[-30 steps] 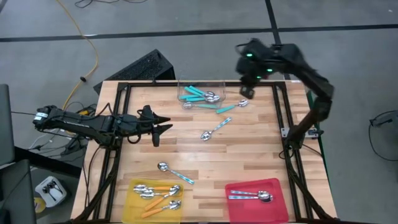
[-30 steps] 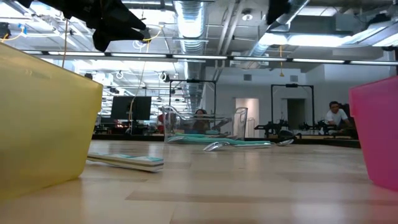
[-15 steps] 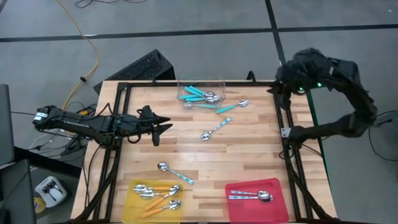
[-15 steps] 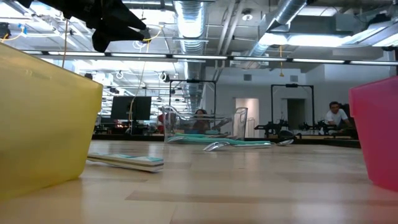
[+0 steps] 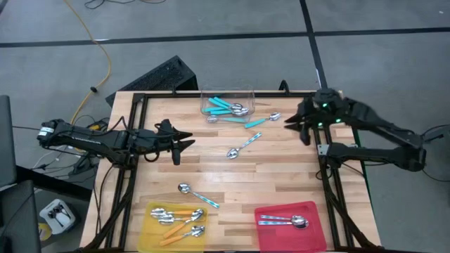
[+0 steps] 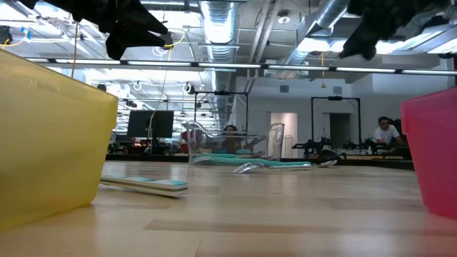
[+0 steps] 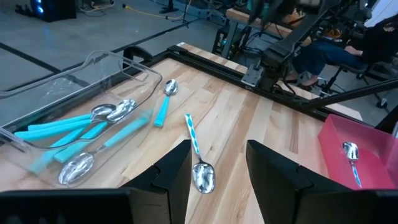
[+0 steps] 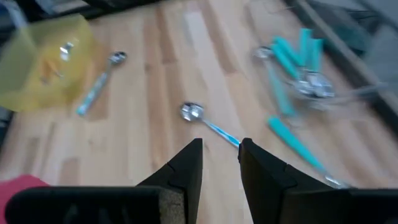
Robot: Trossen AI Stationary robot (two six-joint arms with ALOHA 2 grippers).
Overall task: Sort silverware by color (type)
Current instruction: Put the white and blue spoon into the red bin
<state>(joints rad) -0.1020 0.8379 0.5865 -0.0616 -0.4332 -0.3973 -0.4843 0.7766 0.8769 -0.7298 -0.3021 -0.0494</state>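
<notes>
Spoons lie scattered across the wooden worktop. At the left, the left gripper hangs above the boards with its two dark fingers a little apart and nothing between them. In the near-left corner a yellow tray holds four orange-handled spoons. Just beyond it, on bare wood, lies a teal-handled spoon with its bowl pointing left. Near the middle of the worktop a second teal-handled spoon rests at a slant, its bowl toward the near side; the left wrist view shows it straight ahead of that arm's fingers. At the far edge a clear tub stands upright, with several teal spoons in it, and one more teal spoon just to its right. In the near-right corner a red tray holds silver spoons lying side by side. At the far right, the right gripper hovers over the worktop's right rail, its fingers slightly parted and empty, near the spoon beside the tub but not touching it
</notes>
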